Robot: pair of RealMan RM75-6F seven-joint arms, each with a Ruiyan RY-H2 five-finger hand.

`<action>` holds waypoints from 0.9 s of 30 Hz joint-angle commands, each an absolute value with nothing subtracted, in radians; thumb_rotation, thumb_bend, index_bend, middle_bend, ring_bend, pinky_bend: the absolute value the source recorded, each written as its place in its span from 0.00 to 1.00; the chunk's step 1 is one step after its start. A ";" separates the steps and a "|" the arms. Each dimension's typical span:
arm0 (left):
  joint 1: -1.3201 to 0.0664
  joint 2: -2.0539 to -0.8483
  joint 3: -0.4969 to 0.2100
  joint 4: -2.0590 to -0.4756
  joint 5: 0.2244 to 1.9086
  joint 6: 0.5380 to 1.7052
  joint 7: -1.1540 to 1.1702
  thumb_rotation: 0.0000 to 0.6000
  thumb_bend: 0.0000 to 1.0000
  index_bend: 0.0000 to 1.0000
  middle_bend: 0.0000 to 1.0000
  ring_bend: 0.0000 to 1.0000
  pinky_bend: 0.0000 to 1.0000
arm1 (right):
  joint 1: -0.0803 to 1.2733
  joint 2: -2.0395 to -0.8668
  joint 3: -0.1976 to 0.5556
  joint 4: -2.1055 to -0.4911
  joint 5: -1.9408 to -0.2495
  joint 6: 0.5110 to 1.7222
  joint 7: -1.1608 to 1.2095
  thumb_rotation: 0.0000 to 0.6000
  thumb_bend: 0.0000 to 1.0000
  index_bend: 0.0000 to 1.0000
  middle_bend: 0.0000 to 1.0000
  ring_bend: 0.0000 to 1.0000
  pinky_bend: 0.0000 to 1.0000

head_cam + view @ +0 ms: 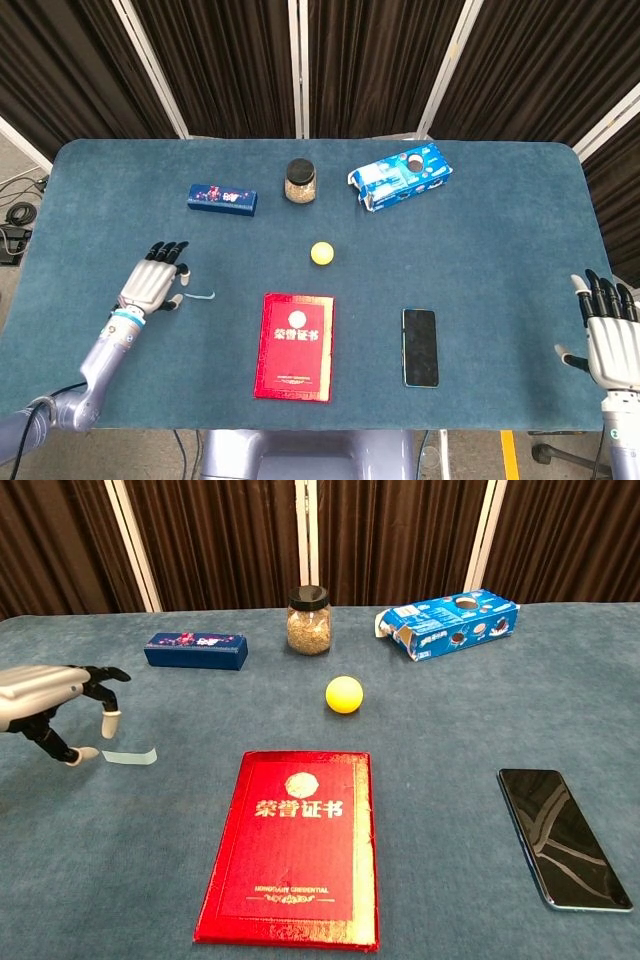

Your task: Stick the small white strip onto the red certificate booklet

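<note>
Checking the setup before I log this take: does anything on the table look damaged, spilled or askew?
Only the blue biscuit box: it lies on its side, askew, its left end torn open with ragged flaps. Nothing has spilled. The red booklet, phone and jar look intact.

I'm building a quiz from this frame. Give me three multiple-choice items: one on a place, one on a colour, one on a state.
1. Where does the strip lie?
A. on the booklet
B. on the cloth, left of the booklet
C. under the phone

2. What colour is the ball?
A. yellow
B. green
C. white

3. The left hand is:
A. holding the strip
B. open beside the strip
C. pressed on the booklet

Answers:
1 B, it stands on its long edge, apart from the booklet.
2 A, plainly yellow in both views.
3 B, fingers apart, nothing held.
</note>
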State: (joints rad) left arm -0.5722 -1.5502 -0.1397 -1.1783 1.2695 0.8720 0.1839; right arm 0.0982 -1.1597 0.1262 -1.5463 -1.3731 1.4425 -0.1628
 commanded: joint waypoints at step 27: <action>-0.601 -1.600 -0.125 -1.147 1.202 0.840 0.176 1.00 0.43 0.56 0.00 0.00 0.00 | 0.096 -1.151 0.131 -1.547 -1.359 1.446 -0.145 1.00 0.00 0.02 0.00 0.00 0.00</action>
